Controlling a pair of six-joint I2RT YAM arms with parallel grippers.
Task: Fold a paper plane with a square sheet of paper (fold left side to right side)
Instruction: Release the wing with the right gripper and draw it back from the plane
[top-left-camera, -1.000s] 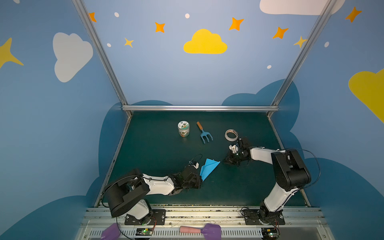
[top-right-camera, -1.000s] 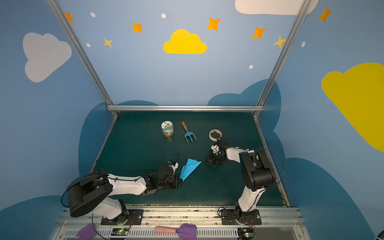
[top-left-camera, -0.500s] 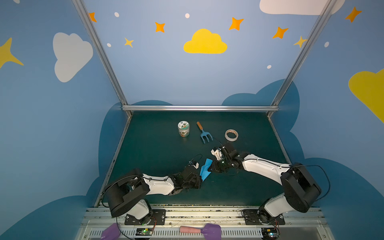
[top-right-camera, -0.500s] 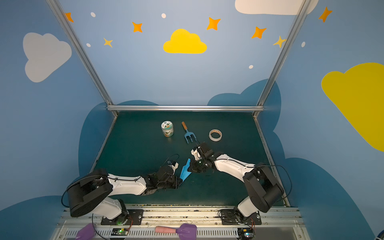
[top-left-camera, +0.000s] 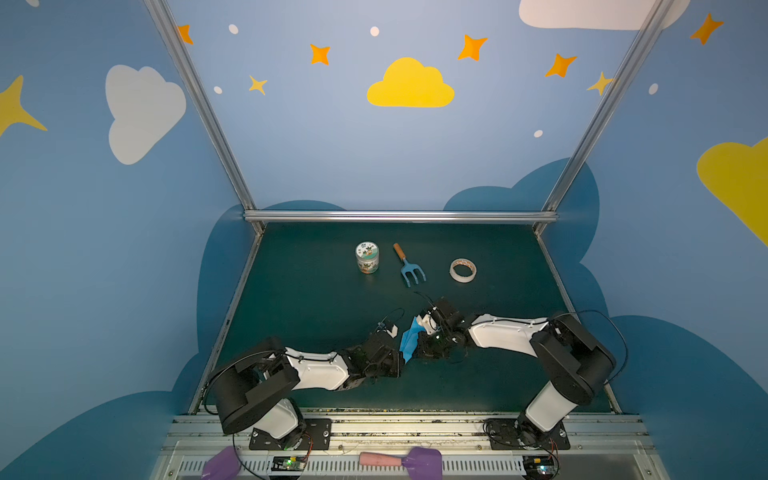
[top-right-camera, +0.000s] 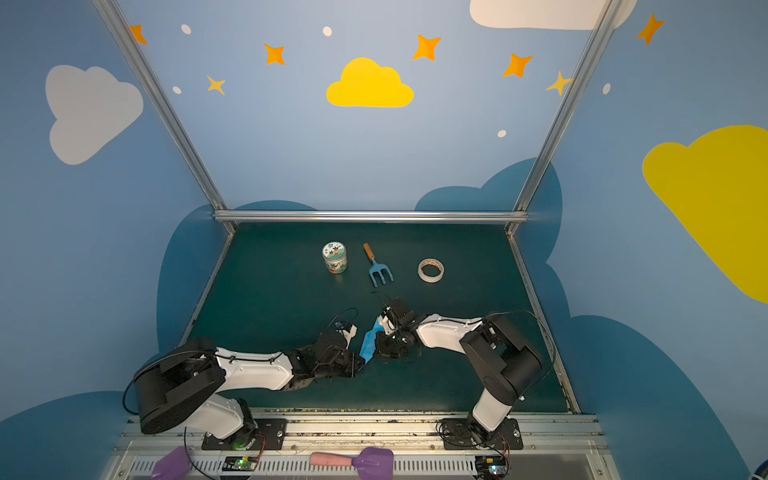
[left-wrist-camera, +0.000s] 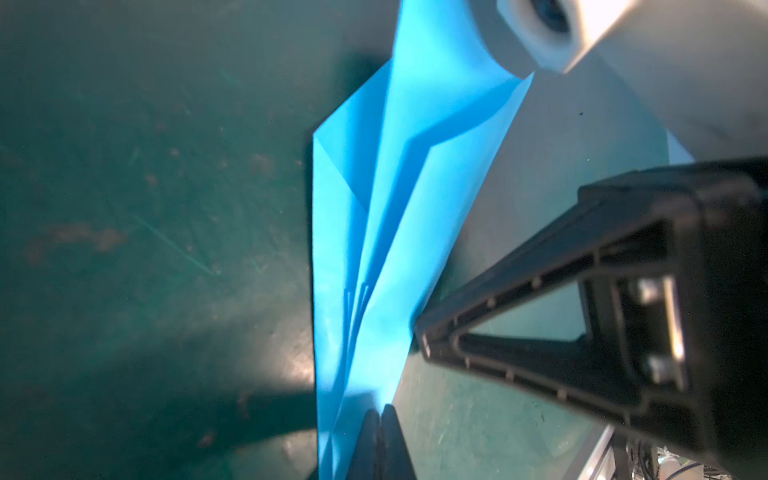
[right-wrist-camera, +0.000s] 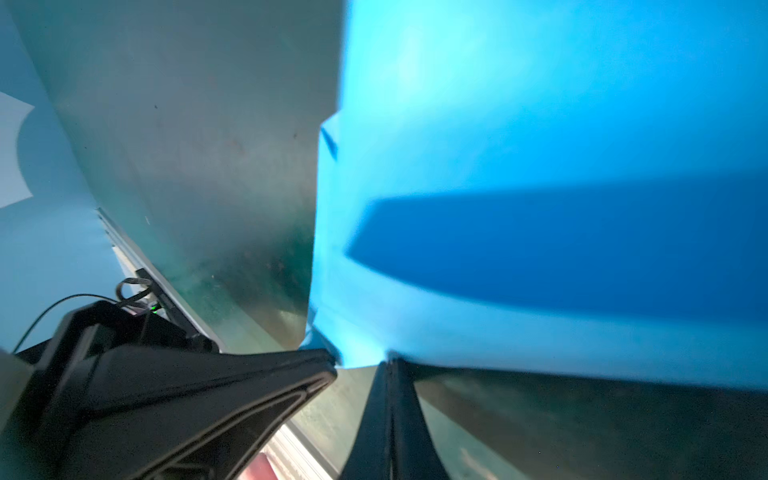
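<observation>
Nearest the bases, our left arm has not moved over the last second: the left gripper (top-left-camera: 400, 360) lies low on the mat (top-left-camera: 316, 299), its fingers pressed together at the narrow end of the paper plane (top-left-camera: 409, 344). In the left wrist view the paper runs right down to those tips (left-wrist-camera: 379, 419), but we cannot tell whether a layer is actually nipped between them. Just beyond, the change is on our right. A second ago the right gripper (top-left-camera: 420, 352) stood well apart from the plane, out by the tape roll (top-left-camera: 463, 270), and the blue dart lay flat. Now that arm has swung across, and its closed fingers, seen in the right wrist view (right-wrist-camera: 390, 386), sit against the paper's edge. The plane, in the middle of the mat between the two grippers, no longer lies flat: its layers (left-wrist-camera: 386, 199) stand splayed and partly lifted. We judge that the fold has begun, with one end anchored and the other side being pushed over, though nothing is creased down yet. Farther back, the fork (top-left-camera: 409, 268), the jar (top-left-camera: 367, 257) and the tape roll sit untouched.
</observation>
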